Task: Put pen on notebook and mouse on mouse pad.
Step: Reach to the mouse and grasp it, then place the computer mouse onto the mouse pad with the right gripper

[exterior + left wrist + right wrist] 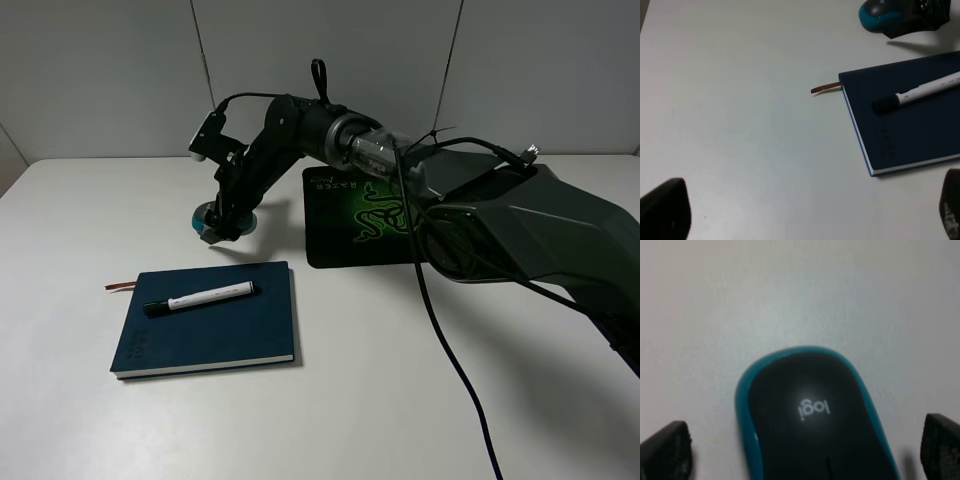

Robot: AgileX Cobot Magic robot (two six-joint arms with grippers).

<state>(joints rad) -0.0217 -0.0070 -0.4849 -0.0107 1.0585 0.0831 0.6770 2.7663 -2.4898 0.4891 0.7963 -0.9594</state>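
the mouse sits on the white table, near the black mouse pad but not on it. the right claw hangs over the mouse, fingers spread wide on each side, not squeezing. the pen lies on the blue notebook. the left claw is spread wide too, holding nothing.

Occlusions and crops across the three views.

Exterior high: the right tool covers most of the mouse; only its teal rim shows, and contact can't be told. The right arm hides part of the mouse pad. Left wrist: the pen and notebook run off the frame edge, the pen print is too small to read, and only the two fingertips of the left tool show. Right wrist: the mouse is blurred and cut by the frame edge.
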